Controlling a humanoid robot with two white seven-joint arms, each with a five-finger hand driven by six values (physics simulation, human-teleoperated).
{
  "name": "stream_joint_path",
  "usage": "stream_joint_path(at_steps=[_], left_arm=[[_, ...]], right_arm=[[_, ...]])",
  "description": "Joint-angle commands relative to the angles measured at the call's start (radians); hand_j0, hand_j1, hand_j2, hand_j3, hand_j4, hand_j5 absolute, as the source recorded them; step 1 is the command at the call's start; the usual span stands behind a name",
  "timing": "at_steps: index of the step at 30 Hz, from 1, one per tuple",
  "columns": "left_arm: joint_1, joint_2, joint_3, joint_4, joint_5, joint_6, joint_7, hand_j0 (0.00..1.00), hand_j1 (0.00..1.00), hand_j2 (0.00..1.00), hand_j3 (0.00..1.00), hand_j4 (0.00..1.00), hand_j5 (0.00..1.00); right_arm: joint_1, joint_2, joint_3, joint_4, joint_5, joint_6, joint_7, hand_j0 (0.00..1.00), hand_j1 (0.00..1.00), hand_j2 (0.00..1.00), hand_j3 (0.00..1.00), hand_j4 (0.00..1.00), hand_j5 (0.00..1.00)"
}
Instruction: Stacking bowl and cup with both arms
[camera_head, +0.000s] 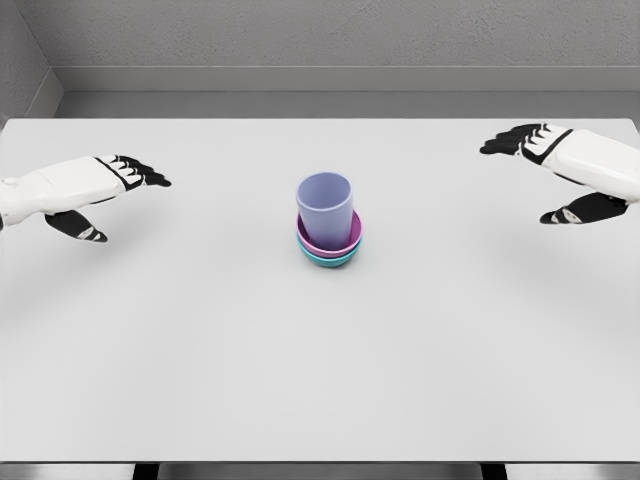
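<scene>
The left hand (95, 190) comes in at nine o'clock, a smooth white shell with black fingers stretched flat toward the middle and the thumb hanging below; it is spread wide and holds nothing. The right hand (555, 160) enters at about two o'clock, built the same way, its dark fingers extended inward, thumb dropped beneath the palm, likewise open and empty. Both hover over the table (320, 380), a plain matte pale-grey slab that fills most of the view.

At the centre of the table, between the two hands and well apart from each, sits the stack. The cup (324, 208) is a lavender tumbler with smooth, slightly tapering walls and a round open mouth, standing upright. It rests inside the pink bowl (345, 241), a shallow rounded dish, which nests in the teal bowl (335, 260), of which only a thin curved edge shows underneath.
</scene>
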Motion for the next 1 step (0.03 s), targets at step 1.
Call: stream_joint_path(at_steps=[1], left_arm=[[0.000,-0.001,0.002,0.001,0.005,0.002,0.000,1.00,1.00,1.00,1.00,1.00,1.00]], right_arm=[[0.000,-0.001,-0.002,-0.001,-0.007,0.003,-0.001,1.00,1.00,1.00,1.00,1.00,1.00]])
